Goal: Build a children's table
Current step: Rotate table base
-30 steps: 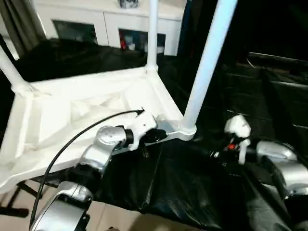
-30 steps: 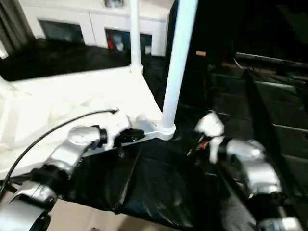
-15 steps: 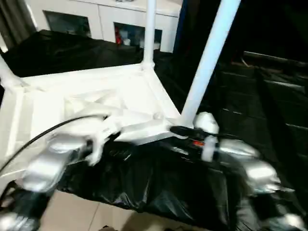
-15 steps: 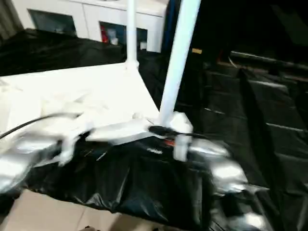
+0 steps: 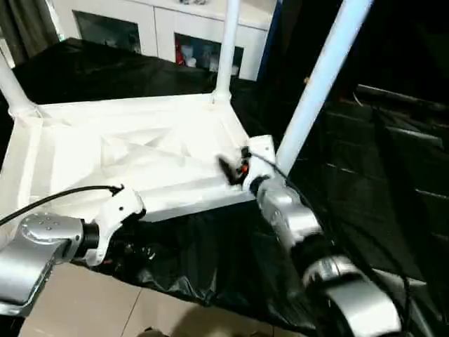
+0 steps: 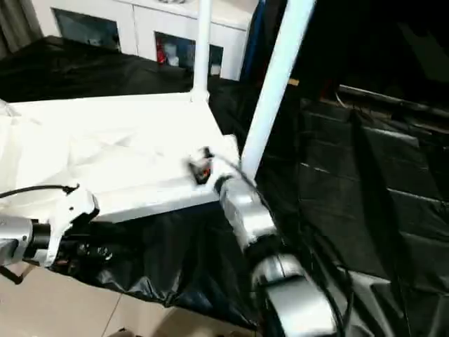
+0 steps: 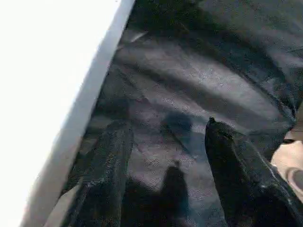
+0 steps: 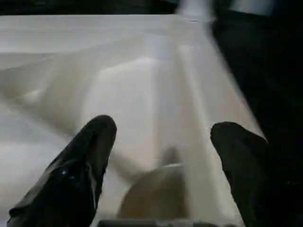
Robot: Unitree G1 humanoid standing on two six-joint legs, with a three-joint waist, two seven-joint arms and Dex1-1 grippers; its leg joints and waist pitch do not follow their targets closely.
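Note:
The children's table (image 5: 140, 151) lies upside down on a black-covered surface, its white ribbed underside facing up. Three white legs stand in its corner sockets: a thick near-right one (image 5: 319, 84), a far one (image 5: 226, 49) and one at the left (image 5: 12, 91). My right gripper (image 8: 163, 126) hovers open over the underside, just inside the near-right corner, with nothing between its fingers (image 8: 97, 137). My left gripper (image 7: 164, 124) is open and empty over the black sheet, beside and just below the table's front rim (image 7: 85, 109). The left wrist (image 5: 119, 208) sits at the front edge.
A white cabinet with glass doors (image 5: 161, 28) stands behind. Black sheeting (image 5: 210, 260) drapes over the support and covers the right side. Light floor tiles (image 5: 98, 309) show below the front edge. A black cable (image 5: 56, 200) runs along my left forearm.
My left gripper has let go of the table's front rim, opened, and drawn back to the left. My right arm has swung from the right in over the near-right corner.

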